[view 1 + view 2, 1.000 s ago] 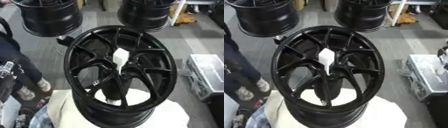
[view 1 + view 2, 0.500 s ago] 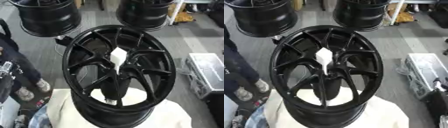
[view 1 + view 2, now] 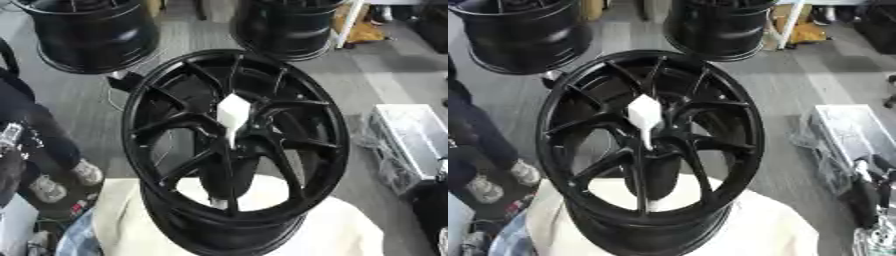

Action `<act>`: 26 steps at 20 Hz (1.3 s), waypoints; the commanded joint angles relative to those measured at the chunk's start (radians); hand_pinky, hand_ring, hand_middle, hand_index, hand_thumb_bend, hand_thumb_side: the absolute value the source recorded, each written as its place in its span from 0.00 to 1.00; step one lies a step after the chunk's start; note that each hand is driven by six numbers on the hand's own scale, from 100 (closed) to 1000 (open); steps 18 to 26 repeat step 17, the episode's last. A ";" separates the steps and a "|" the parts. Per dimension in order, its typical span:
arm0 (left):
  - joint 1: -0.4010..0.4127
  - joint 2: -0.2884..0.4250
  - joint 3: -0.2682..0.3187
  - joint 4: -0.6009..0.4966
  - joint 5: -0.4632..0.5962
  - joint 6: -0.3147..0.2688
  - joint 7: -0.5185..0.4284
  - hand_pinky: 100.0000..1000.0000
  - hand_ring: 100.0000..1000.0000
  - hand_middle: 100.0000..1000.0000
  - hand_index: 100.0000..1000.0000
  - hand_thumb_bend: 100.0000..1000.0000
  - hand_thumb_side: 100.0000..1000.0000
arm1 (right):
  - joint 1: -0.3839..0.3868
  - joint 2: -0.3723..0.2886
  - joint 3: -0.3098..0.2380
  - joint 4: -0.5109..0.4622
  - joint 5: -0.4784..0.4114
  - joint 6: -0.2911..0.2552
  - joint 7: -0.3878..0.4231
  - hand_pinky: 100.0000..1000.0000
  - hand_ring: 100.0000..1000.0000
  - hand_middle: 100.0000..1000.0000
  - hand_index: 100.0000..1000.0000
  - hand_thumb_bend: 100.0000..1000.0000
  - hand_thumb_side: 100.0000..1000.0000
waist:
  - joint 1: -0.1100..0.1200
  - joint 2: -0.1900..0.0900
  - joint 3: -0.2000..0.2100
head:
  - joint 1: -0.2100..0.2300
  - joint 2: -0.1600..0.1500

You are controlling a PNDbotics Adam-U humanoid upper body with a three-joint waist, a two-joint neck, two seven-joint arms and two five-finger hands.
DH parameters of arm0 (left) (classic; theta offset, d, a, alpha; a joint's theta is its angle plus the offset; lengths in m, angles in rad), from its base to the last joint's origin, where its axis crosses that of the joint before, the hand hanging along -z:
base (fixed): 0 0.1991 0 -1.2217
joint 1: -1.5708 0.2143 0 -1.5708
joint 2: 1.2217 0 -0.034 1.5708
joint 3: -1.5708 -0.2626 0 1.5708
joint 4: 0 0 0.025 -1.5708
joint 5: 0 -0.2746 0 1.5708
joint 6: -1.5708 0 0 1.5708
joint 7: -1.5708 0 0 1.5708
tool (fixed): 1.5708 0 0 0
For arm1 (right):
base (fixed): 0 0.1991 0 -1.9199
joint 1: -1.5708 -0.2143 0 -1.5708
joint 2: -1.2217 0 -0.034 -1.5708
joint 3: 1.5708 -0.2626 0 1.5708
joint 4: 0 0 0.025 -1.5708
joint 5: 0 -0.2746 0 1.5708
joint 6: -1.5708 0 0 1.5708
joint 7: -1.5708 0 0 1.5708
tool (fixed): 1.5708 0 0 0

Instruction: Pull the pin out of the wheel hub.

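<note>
The black wheel (image 3: 234, 145) stands tilted on a cream cloth (image 3: 341, 232), its spoked face turned up toward the camera. A white pin (image 3: 646, 118) sticks out of the hub at the centre, with a broad pale head above and a narrow shaft running down into the hub hole. Compared with a second ago, the pin's head shows a little higher and further up-left of the hub, so more of the shaft is visible; the wheel itself has turned a little clockwise.

The right robot hand shows at the lower right edge, beside the plastic box, but whether its fingers are spread or closed cannot be told.

The cloth's near edge runs out of view at the bottom. Two more black wheels (image 3: 92, 32) stand on the grey floor beyond, one at the upper left and one at the upper centre. A clear plastic box (image 3: 411, 142) lies to the right, apart from the wheel. A person's dark-clothed leg and shoe (image 3: 48, 187) stand at the left, close to the cloth's left edge. Open floor lies between the wheel and the box.
</note>
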 commanded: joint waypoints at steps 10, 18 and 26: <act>-0.012 0.004 -0.001 -0.017 0.005 -0.004 -0.002 0.70 0.58 0.54 0.63 0.00 0.81 | -0.003 -0.016 0.090 -0.099 -0.100 -0.007 0.122 0.67 0.73 0.81 0.80 0.00 0.46 | 0.008 0.000 0.007 | -0.011 -0.002; -0.012 0.003 -0.002 -0.016 0.007 -0.003 -0.003 0.70 0.58 0.54 0.63 0.00 0.81 | -0.003 -0.013 0.103 -0.097 -0.100 0.000 0.141 0.67 0.72 0.80 0.80 0.00 0.46 | 0.010 -0.002 0.008 | -0.010 -0.002; -0.012 0.003 -0.002 -0.016 0.007 -0.003 -0.003 0.70 0.58 0.54 0.63 0.00 0.81 | -0.003 -0.013 0.103 -0.097 -0.100 0.000 0.141 0.67 0.72 0.80 0.80 0.00 0.46 | 0.010 -0.002 0.008 | -0.010 -0.002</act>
